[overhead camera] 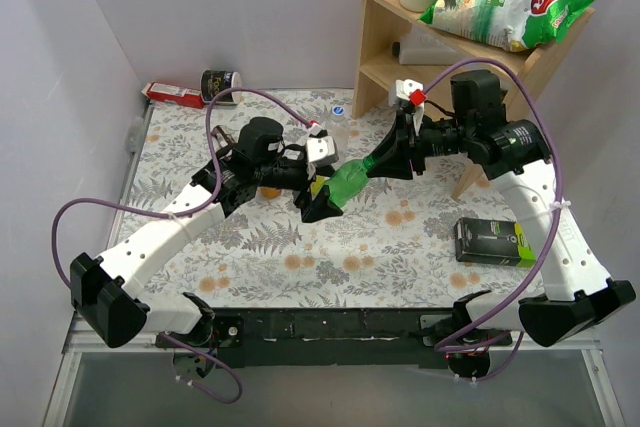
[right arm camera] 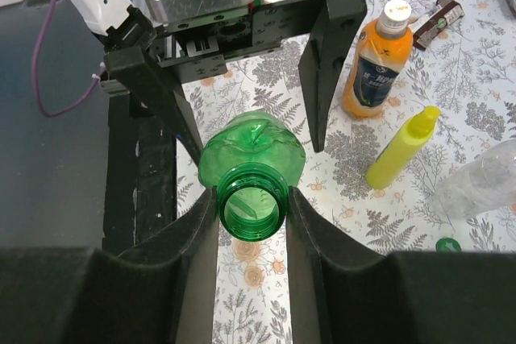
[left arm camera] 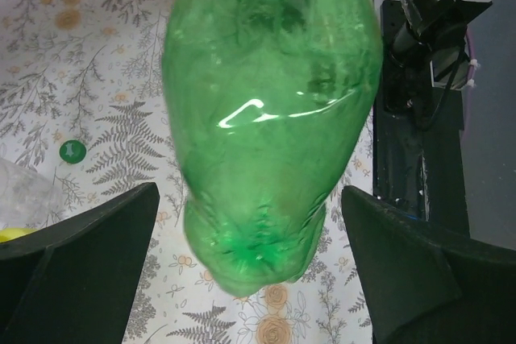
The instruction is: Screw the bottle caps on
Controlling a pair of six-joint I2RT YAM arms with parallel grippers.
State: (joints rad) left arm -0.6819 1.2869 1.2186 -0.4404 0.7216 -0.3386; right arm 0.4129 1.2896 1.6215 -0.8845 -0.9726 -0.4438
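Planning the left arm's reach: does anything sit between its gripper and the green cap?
Yes. The green bottle, held by the right gripper, sits inside the open left gripper. The cap itself lies uncovered on the table, off to one side.

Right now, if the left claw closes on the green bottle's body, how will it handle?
Probably light: the green bottle looks empty, see-through, mouth uncapped. Its thin-looking wall would likely dent under the left claw, whose jaws stand open either side. The glossy round body may slip or twist, though the right claw grips the neck.
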